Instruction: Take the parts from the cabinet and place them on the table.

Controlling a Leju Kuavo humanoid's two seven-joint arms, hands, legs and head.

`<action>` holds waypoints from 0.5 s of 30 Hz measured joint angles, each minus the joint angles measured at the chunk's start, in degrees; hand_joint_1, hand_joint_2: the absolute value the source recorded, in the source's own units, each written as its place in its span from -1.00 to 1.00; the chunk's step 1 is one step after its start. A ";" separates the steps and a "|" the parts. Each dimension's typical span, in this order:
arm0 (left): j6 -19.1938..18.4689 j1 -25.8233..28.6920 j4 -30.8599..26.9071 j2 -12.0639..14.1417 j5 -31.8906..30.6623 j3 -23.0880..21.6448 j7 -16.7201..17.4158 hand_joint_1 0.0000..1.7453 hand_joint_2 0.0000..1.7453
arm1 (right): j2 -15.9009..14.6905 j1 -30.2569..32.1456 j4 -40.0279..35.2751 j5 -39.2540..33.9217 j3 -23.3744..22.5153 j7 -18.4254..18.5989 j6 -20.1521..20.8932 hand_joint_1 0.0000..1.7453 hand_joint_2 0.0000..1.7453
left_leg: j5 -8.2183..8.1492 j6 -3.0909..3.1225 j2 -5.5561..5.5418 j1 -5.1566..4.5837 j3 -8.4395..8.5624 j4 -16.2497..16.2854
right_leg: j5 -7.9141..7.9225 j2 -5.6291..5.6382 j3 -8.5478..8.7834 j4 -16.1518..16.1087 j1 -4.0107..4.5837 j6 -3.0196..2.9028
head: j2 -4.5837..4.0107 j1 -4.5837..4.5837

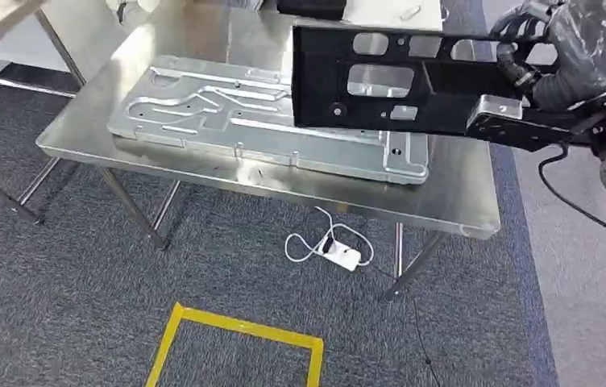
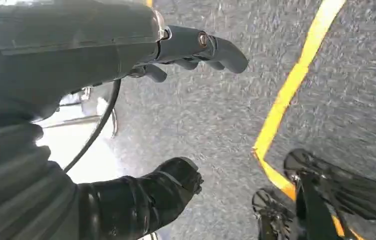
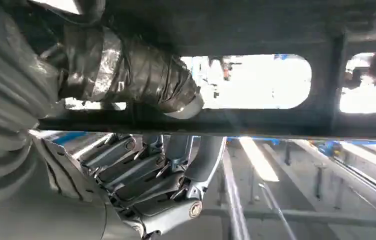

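Nearest to us, on the grey carpet (image 1: 58,282), we see a corner of yellow floor tape (image 1: 239,326), and a little farther on a white power strip (image 1: 340,255) with its coiled cord lying under the near edge of the steel table (image 1: 461,205).

In the left wrist view our left hand (image 2: 176,115) hangs over the carpet and the yellow tape, thumb and fingers apart with nothing between them.

On the table a large silver stamped panel (image 1: 259,121) lies flat, running along the near edge and reaching close to the near right corner.

Above the panel's right half we hold a long black bracket (image 1: 388,85) with rounded cut-outs, lifted clear of the tabletop and roughly level, its free end pointing toward the table's left side. Our right hand (image 1: 582,52) grips the bracket's right end, over the table's right edge. In the right wrist view the taped thumb (image 3: 136,75) presses one face of the black bar while the fingers (image 3: 151,175) curl around on the other side.

Past the bracket, at the far edge of the table, a dark object (image 1: 312,8) sits partly cut off; we cannot tell what it is.
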 joint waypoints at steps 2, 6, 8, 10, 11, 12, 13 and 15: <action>0.00 0.13 0.00 0.00 -0.02 0.02 0.00 -1.00 1.00 | 0.11 1.35 0.52 -0.02 0.15 0.09 -0.26 1.00 1.00 | -0.73 0.40 -0.05 -0.11 0.79 0.02 | -2.10 0.02 -5.60 8.83 0.07 0.01 | 0.00 -0.02; 0.20 0.06 0.00 0.07 -0.22 0.02 0.00 -1.00 1.00 | 0.50 2.88 1.36 0.24 0.42 0.59 -0.75 1.00 1.00 | -2.71 0.40 -0.53 -0.65 3.36 0.32 | 8.94 0.00 -5.78 0.68 0.15 -0.85 | 0.00 0.00; 0.20 0.24 0.02 -0.02 -0.57 0.02 0.00 -1.00 1.00 | 0.64 3.17 1.95 0.41 0.42 0.87 -1.55 1.00 1.00 | -3.51 0.10 -0.49 -1.04 4.11 0.15 | 10.81 -0.02 -4.07 -2.93 0.93 -1.75 | 0.00 -0.37; 0.26 0.12 0.02 0.09 -0.65 0.00 0.00 -1.00 1.00 | 0.79 3.19 2.32 0.79 0.46 0.87 -1.73 1.00 1.00 | -3.65 -0.26 -0.60 -0.69 3.97 0.30 | 10.29 -0.14 -3.51 -4.58 1.22 -2.12 | 0.00 -0.20; 0.28 0.04 0.02 0.09 -0.68 0.00 0.00 -1.00 1.00 | 0.92 3.14 2.47 0.88 0.46 0.87 -1.77 1.00 1.00 | -3.74 -0.44 -0.54 -0.70 3.95 0.08 | 9.84 -0.15 -3.42 -4.79 1.24 -2.37 | 0.00 -0.20; 0.31 -0.04 0.02 0.11 -0.68 0.00 -0.02 -1.00 1.00 | 0.94 3.06 2.62 0.87 0.46 0.87 -1.77 1.00 1.00 | -3.90 -0.75 -0.46 -0.94 4.12 0.05 | 9.47 -0.13 -2.86 -5.81 0.98 -2.71 | 0.00 -0.22; 0.31 -0.11 -0.07 0.28 -0.68 0.00 -0.07 -1.00 1.00 | 1.03 3.24 2.80 0.87 0.46 0.85 -1.82 1.00 1.00 | -4.65 -1.25 -0.27 -0.92 3.74 0.59 | 8.89 -0.27 -1.75 -7.11 0.26 -2.78 | 0.00 -0.31; 0.33 -0.11 -0.07 0.24 -0.68 0.00 -0.04 -1.00 1.00 | 1.12 3.20 3.37 0.74 0.46 0.79 -1.79 1.00 1.00 | -6.92 -1.84 0.00 -0.70 0.63 6.69 | 8.70 -0.19 -1.00 -7.71 0.19 -3.07 | 0.00 -0.33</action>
